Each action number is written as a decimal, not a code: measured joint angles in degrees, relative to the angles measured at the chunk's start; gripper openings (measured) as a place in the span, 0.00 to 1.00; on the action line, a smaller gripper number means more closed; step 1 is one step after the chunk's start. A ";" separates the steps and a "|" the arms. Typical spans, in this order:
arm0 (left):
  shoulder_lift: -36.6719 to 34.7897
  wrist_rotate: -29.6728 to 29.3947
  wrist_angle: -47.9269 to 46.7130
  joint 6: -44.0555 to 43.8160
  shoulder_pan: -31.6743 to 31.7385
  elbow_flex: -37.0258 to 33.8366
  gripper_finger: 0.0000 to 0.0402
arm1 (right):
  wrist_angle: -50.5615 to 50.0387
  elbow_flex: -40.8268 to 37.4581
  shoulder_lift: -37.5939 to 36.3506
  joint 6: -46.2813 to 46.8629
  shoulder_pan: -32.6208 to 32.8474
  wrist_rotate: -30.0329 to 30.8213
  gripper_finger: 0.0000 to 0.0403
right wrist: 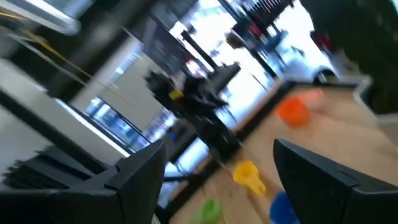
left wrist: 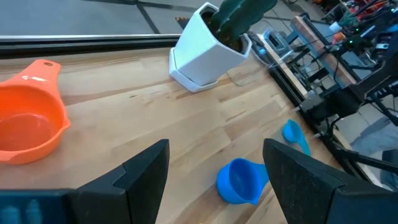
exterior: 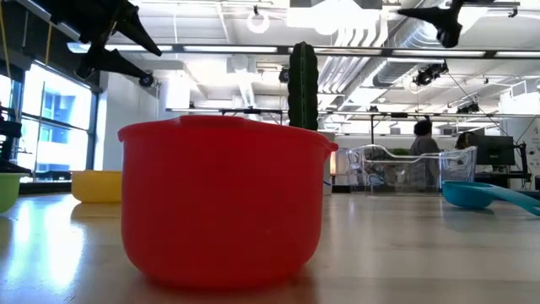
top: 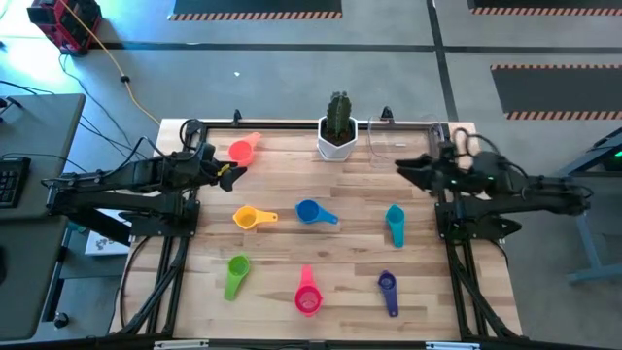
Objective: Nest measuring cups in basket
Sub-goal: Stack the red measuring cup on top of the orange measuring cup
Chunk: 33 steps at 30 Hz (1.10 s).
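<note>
Nothing gripped yet: left gripper (top: 236,172) raised over the table's left side beside the orange-red plastic measuring cup (top: 242,150), fingers spread; right gripper (top: 400,167) raised opposite, jaws likewise apart. Seven cups lying scattered and well apart: yellow scoop (top: 250,218), blue scoop (top: 311,212), teal scoop (top: 395,222), green scoop (top: 236,273), pink scoop (top: 307,296), purple scoop (top: 388,286). Clear see-through basket (top: 387,138) standing at the far edge, just beside the white pot with a cactus (top: 337,136) (faint outline, easily missed). Best to start with the largest cup, pinched across its rim or flat handle, lowered upright into the basket so the smaller ones seat inside.
</note>
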 joint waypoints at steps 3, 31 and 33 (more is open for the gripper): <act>0.00 0.14 -0.01 0.01 0.01 0.02 0.62 | -3.45 4.23 7.76 4.48 -0.01 -2.35 0.71; 0.00 0.22 -0.13 1.58 0.00 -0.02 0.62 | -20.74 42.17 66.55 25.12 22.48 -4.37 0.71; 0.00 0.22 -0.13 1.58 0.00 -0.02 0.62 | -23.70 45.26 69.72 24.92 23.55 -3.78 0.71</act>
